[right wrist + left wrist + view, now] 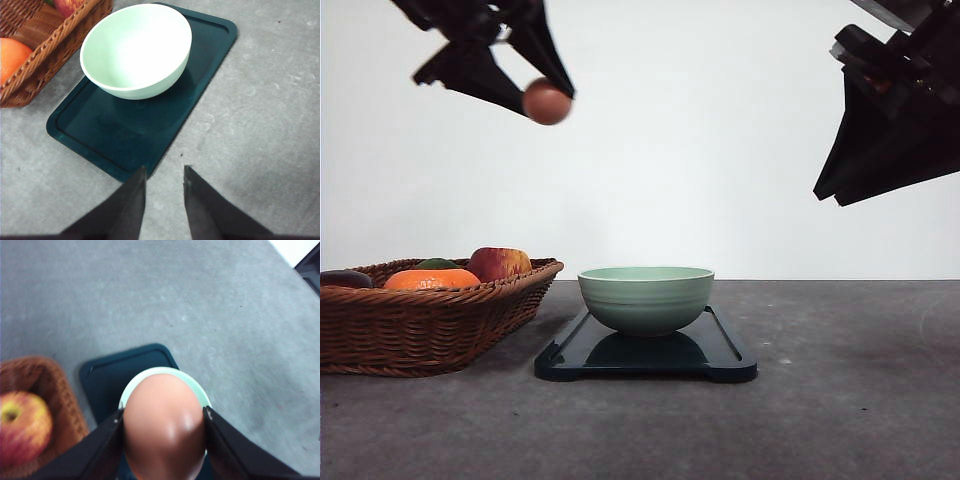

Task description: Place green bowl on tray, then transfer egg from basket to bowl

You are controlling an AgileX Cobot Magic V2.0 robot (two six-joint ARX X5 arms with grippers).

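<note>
Scanning the grey counter point(840, 400), I see the brown woven wicker basket point(420, 320) at left, just beside the dark rectangular plastic tray point(720, 360) carrying the pale green ceramic bowl point(646, 298). High above, my left tool point(542, 98) clamps the small brownish-orange egg point(547, 101); my right tool point(164, 187) hangs slightly apart, empty.

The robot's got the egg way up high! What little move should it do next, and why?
Probably carry it sideways toward the green bowl, then lower it. The left gripper holds the egg high in the air, nearer the basket than the bowl. The bowl already sits empty on the tray, and dropping from that height would likely crack the egg.
</note>
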